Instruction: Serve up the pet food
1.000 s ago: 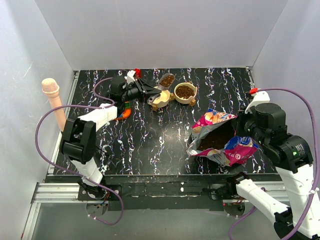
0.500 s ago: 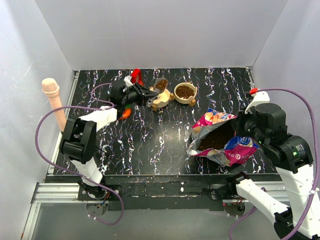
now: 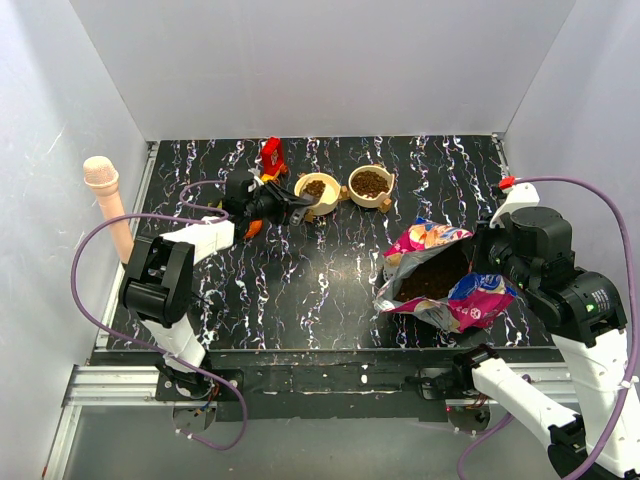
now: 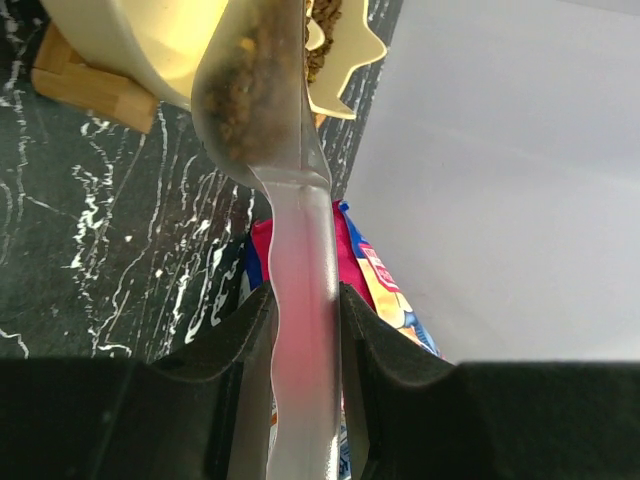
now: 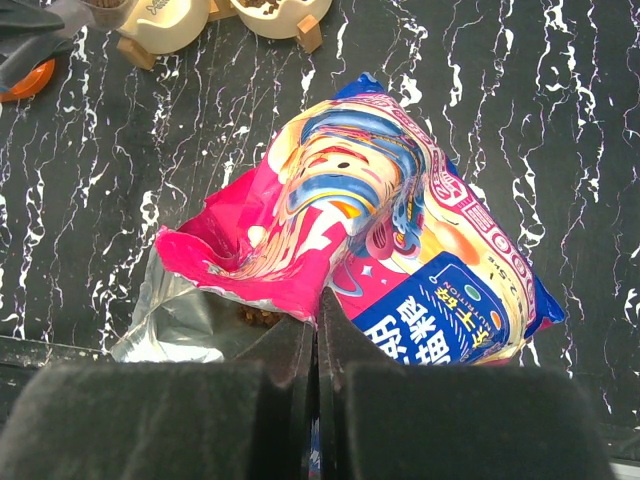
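My left gripper [image 3: 283,202] is shut on the handle of a clear plastic scoop [image 4: 299,300]. The scoop's cup holds brown kibble [image 4: 245,95] and is tipped over the rim of the left cream bowl [image 3: 318,190], which looks empty. The right cream bowl [image 3: 371,185] is full of kibble. The magenta-and-blue pet food bag [image 3: 440,275] lies open at the right, with kibble showing inside [image 5: 258,317]. My right gripper [image 5: 318,335] is shut on the bag's near edge [image 5: 400,240] and holds its mouth open.
A red block [image 3: 271,152] and an orange toy [image 3: 252,228] lie close to the left gripper. A pink microphone-shaped object [image 3: 104,190] stands at the left wall. Both bowls sit on small wooden stands [image 4: 85,85]. White walls enclose the black marbled table [image 3: 300,270].
The left gripper has come lower and swung the scoop down from beside the bowls onto the left bowl. The right arm and bag have not moved.
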Action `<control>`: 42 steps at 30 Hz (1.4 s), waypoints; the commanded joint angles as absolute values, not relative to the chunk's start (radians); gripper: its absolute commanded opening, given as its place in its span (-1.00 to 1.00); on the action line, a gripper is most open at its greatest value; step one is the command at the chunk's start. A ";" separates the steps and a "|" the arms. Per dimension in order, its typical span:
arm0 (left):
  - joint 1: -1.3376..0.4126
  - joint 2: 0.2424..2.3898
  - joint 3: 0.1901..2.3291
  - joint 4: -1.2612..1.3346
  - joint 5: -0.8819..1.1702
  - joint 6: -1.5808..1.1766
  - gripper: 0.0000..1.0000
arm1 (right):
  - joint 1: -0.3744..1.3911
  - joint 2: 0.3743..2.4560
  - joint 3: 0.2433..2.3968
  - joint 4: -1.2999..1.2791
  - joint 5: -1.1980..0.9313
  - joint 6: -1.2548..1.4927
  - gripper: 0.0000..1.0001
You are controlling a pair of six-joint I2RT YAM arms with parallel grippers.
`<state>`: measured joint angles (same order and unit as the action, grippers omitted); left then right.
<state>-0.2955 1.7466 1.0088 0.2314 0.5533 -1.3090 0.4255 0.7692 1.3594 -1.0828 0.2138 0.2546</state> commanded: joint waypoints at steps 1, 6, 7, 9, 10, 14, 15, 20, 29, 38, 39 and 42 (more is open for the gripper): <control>-0.290 1.723 1.026 0.175 0.512 -1.285 -1.00 | 0.423 0.732 1.399 -0.937 0.212 0.256 -0.97; -0.288 1.723 1.038 0.127 0.489 -1.292 -1.00 | 0.423 0.730 1.399 -0.940 0.212 0.259 -0.97; -0.288 1.721 1.045 0.115 0.485 -1.292 -1.00 | 0.423 0.730 1.396 -0.940 0.210 0.261 -0.97; -0.290 1.715 1.064 0.075 0.468 -1.289 -1.00 | 0.423 0.729 1.397 -0.940 0.210 0.262 -0.97; -0.288 1.715 1.071 0.063 0.466 -1.295 -1.00 | 0.423 0.727 1.396 -0.940 0.210 0.262 -0.97; -0.290 1.718 1.110 -0.039 0.454 -1.321 -1.00 | 0.423 0.723 1.393 -0.940 0.209 0.265 -0.97; -0.290 1.717 1.121 -0.067 0.450 -1.328 -1.00 | 0.423 0.723 1.393 -0.939 0.206 0.268 -0.97; -0.299 1.723 1.178 -0.184 0.434 -1.359 -1.00 | 0.423 0.726 1.391 -0.934 0.203 0.268 -0.97; -0.322 1.741 1.285 -0.339 0.394 -1.425 -1.00 | 0.423 0.715 1.385 -0.934 0.202 0.272 -0.97; -0.344 1.790 1.379 -0.451 0.377 -1.476 -1.00 | 0.423 0.710 1.382 -0.933 0.201 0.273 -0.97; -0.345 1.799 1.390 -0.460 0.379 -1.485 -1.00 | 0.423 0.709 1.382 -0.933 0.199 0.275 -0.97; -0.356 1.836 1.440 -0.521 0.384 -1.494 -1.00 | 0.423 0.709 1.381 -0.931 0.195 0.275 -0.97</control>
<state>-0.3408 1.8114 1.3693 -0.4099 0.3962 -1.4601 0.4255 0.7467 1.3449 -1.0813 0.1989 0.2626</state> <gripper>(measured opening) 0.253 0.020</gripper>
